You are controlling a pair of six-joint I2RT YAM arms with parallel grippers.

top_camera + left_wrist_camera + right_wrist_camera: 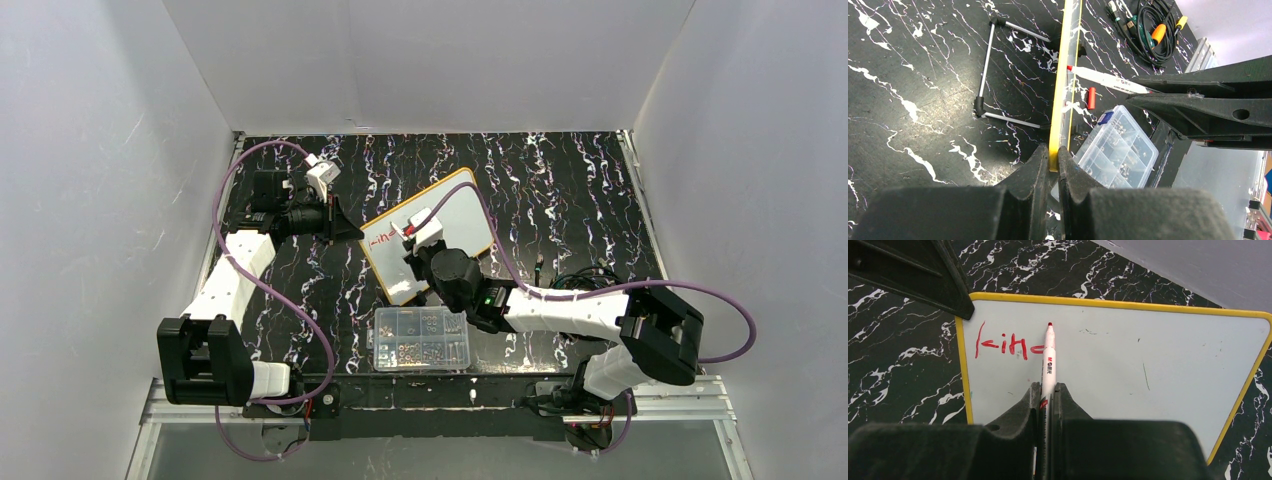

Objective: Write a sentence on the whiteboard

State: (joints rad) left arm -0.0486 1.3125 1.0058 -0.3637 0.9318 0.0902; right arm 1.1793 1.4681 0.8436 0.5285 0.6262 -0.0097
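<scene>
The left jaws pinched the board (1158, 370) rim; the right jaws gripped a marker (1048, 360) by red writing (1008, 346)

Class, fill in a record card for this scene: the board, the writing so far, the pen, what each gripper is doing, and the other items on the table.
Board: whiteboard, yellow rim, on the dark marbled table
Writing: red letters, roughly "kind", one line only
Pen: marker, red tip at the last letter
Left gripper: left gripper shut on the whiteboard's yellow rim
Right gripper: right gripper shut on the marker
Other items: clear compartment box near the arms' bases; red cap lying loose on the table
</scene>
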